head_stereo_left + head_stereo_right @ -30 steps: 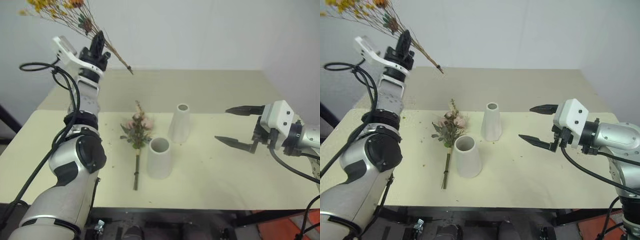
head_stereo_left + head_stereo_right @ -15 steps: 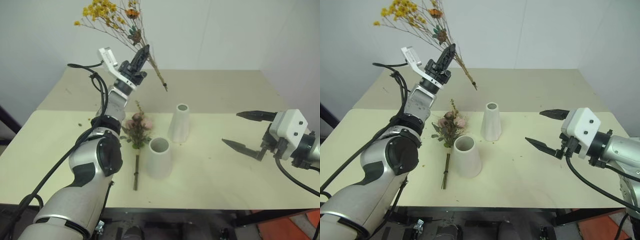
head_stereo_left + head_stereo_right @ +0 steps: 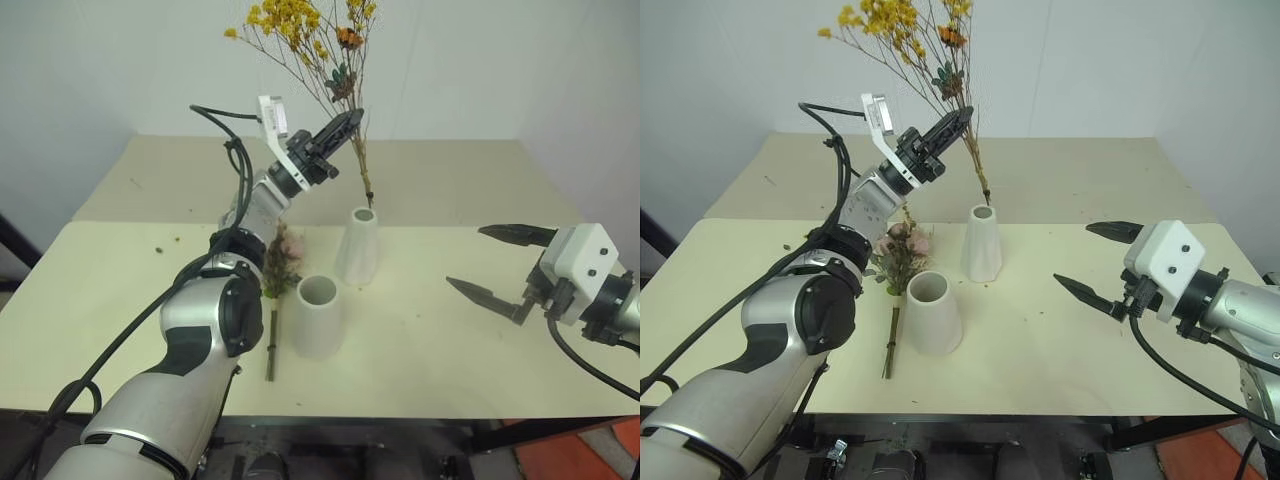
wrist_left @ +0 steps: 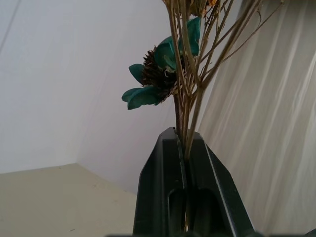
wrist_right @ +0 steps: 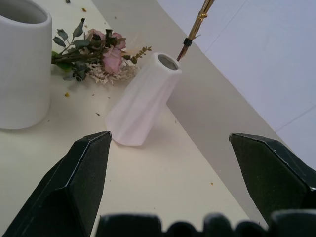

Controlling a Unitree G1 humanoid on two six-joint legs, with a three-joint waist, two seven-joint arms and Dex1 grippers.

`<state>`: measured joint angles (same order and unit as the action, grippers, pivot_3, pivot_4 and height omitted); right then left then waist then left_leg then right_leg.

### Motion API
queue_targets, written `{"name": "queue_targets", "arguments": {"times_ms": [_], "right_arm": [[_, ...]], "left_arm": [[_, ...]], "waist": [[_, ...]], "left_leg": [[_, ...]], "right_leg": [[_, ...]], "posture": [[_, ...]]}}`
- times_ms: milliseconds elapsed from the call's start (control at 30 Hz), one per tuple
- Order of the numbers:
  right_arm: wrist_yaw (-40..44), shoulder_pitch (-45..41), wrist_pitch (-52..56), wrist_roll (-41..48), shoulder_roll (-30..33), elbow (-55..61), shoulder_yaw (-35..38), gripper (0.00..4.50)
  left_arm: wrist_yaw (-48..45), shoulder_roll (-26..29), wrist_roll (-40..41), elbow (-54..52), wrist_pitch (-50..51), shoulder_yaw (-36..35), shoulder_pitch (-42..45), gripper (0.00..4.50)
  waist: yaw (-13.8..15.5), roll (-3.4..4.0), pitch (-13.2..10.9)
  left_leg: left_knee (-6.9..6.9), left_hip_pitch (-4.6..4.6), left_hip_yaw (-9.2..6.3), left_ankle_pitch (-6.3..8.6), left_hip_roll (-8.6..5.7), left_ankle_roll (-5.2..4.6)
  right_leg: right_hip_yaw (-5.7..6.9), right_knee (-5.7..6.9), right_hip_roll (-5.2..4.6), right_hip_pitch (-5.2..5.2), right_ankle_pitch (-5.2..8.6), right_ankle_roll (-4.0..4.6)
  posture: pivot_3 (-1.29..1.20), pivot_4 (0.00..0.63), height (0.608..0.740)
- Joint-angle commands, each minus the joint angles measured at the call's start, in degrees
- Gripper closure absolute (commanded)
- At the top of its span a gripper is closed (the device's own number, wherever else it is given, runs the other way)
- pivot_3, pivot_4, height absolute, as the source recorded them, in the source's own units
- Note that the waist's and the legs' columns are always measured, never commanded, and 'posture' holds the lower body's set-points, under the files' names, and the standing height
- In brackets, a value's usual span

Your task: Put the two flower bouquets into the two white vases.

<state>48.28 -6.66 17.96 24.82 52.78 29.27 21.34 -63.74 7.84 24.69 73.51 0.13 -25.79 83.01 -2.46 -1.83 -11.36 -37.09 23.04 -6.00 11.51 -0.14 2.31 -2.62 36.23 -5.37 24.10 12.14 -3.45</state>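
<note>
Cream table (image 3: 450, 350) against plain white wall. Left gripper (image 3: 345, 125) clamped on dried yellow spray (image 3: 300, 25), stem tip just above tall vase (image 3: 360, 245) mouth, not in yet. Rose bunch (image 3: 898, 255) lies flat beside short vase (image 3: 318, 315), untouched. Right gripper (image 3: 495, 262) spread wide, empty, near right edge. Both vases empty.

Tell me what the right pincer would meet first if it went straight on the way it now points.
Probably the slim vase: it stands framed between the open fingers of the right pincer, with bare table before it. The wide vase sits off to one side. Depth is uncertain.
</note>
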Motion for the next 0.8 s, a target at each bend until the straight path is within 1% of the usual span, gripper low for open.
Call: {"name": "queue_targets", "arguments": {"times_ms": [33, 500, 800], "right_arm": [[-0.7, 0.0, -0.2, -0.3, 0.5, 0.9, 2.6, 0.00], [-2.3, -1.5, -0.1, -1.2, 0.0, 0.4, 1.5, 0.00], [-3.0, -1.3, -0.3, -2.0, -0.5, 0.3, 1.1, 0.00]], "left_arm": [[-1.2, 0.6, -0.9, -0.9, -1.0, 0.8, 1.6, 4.47], [-3.3, 1.1, -3.4, -1.1, -1.9, 3.2, -0.2, 4.47], [-1.5, 0.2, -5.8, -0.6, -4.4, 5.0, -2.4, 4.47]], "waist": [[0.0, 0.00, 0.0], [0.0, 0.00, 0.0], [0.0, 0.00, 0.0]], "left_leg": [[0.00, 0.00, 0.00, 0.00, 0.00, 0.00], [0.00, 0.01, 0.00, 0.00, 0.00, 0.00], [0.00, -0.02, 0.00, 0.00, 0.00, 0.00]], "right_leg": [[0.00, 0.00, 0.00, 0.00, 0.00, 0.00], [0.00, 0.00, 0.00, 0.00, 0.01, -0.01], [-0.01, 0.01, 0.00, 0.00, 0.00, 0.00]], "posture": [[0.00, 0.150, 0.740], [0.00, 0.150, 0.740], [0.00, 0.150, 0.740]]}}
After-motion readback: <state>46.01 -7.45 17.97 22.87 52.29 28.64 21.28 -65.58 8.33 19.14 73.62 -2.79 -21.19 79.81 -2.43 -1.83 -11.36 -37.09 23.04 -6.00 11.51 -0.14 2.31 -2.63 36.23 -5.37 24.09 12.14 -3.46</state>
